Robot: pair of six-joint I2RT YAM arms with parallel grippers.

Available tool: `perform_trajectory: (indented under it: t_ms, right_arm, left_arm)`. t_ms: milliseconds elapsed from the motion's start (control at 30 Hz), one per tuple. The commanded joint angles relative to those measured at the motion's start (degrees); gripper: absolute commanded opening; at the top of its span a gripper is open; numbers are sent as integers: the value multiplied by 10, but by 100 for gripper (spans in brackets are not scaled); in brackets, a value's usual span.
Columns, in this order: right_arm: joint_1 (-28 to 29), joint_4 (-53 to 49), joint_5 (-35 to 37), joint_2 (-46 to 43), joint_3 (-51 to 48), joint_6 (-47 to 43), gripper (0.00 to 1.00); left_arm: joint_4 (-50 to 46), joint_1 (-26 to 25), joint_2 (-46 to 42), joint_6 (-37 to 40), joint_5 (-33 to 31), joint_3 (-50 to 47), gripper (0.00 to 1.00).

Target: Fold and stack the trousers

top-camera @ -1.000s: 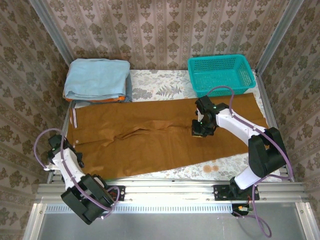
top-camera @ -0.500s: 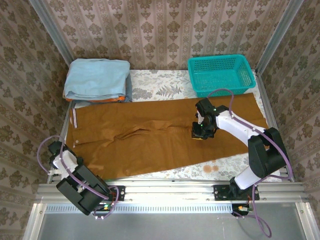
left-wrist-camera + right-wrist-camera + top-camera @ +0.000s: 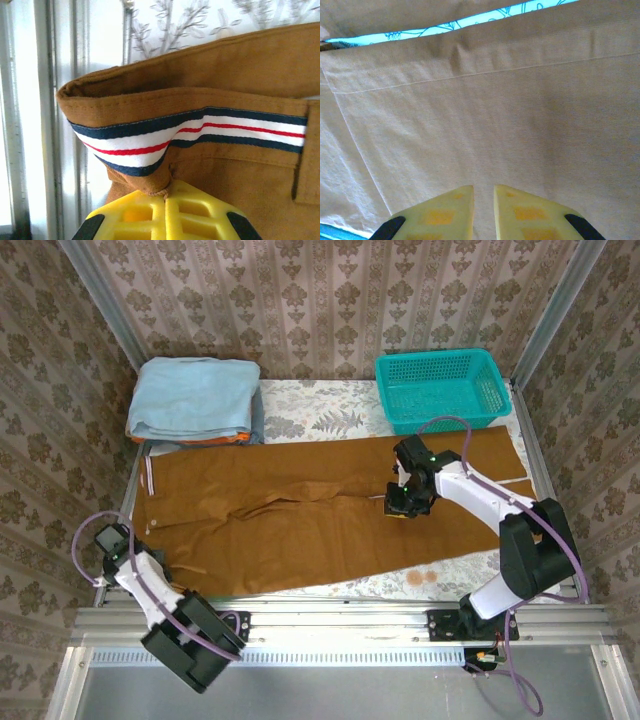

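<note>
The rust-brown trousers (image 3: 300,530) lie spread flat across the table, waistband at the left and legs reaching right. My left gripper (image 3: 148,558) is at their near left corner. In the left wrist view its yellow jaws (image 3: 167,192) are shut on a pinch of the waistband corner, just under the white, navy and red striped trim (image 3: 150,135), and the band curls up above them. My right gripper (image 3: 400,505) hovers tip-down over the middle of the legs. Its fingers (image 3: 484,192) stand a narrow gap apart over flat cloth (image 3: 495,110), with nothing pinched between them.
A teal basket (image 3: 440,388) stands at the back right. A folded light blue garment (image 3: 195,398) lies at the back left on a thin orange cloth (image 3: 200,440). The table's metal side rail (image 3: 55,150) runs just left of the waistband corner.
My left gripper has shifted at the near left corner and gone from open to shut on the waistband. The right gripper has crept slightly right over the legs.
</note>
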Motion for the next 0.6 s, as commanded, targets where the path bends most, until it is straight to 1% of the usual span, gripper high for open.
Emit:
perform_trajectory:
  t_ms: [0, 100, 167, 233, 300, 367, 433, 467, 500, 567]
  right_arm:
    - [-14, -27, 13, -19, 2, -3, 19]
    - [-31, -36, 16, -31, -2, 9, 20]
    - [-55, -43, 16, -45, -13, 32, 24]
    - [-98, -54, 15, -68, -32, 56, 24]
    - [-156, -69, 16, -104, -59, 72, 24]
    - [-221, -92, 34, -144, -88, 82, 32]
    - [-274, -107, 42, -181, -116, 90, 39]
    - [-295, -111, 42, -199, -133, 96, 47]
    - [-311, -115, 39, -211, -148, 100, 50]
    - [-334, -119, 27, -232, -178, 112, 54]
  left_arm:
    - [-31, -9, -48, 7, 60, 31, 0]
    - [-39, -28, -54, 6, 66, 58, 0]
    - [-34, -46, -43, 4, 66, 77, 0]
    - [-28, -57, -29, -1, 69, 92, 0]
    - [-17, -63, -15, -5, 81, 103, 0]
    - [-5, -67, -3, -5, 90, 114, 0]
    - [2, -68, 8, -4, 93, 124, 0]
    - [9, -69, 14, -3, 97, 128, 0]
    - [14, -70, 20, -3, 102, 131, 0]
    - [25, -70, 35, -2, 113, 139, 0]
